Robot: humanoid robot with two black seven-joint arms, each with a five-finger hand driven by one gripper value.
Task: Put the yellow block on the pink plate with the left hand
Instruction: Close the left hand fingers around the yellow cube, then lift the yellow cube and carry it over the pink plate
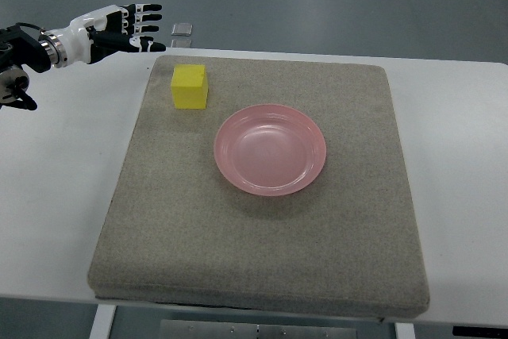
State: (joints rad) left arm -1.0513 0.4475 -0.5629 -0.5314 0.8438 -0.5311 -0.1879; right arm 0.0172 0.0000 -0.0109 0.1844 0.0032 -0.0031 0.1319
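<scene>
One small matte yellow cube block [190,86] sat untouched on the coarse grey felt mat [262,244], at ten o'clock from the glossy round pink plastic plate [270,149]. The black-and-white left hand [127,28] hovered at eleven o'clock, fingers spread, holding nothing. Judged the reaching step; next, descend and grasp the cube's flat sides.

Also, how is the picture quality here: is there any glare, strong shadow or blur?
Top view: soft, even light; a faint sheen on the pink plate, a weak shadow beside the yellow block on the grey mat; the left hand at the upper left looks slightly soft, and nothing is badly blurred.
</scene>
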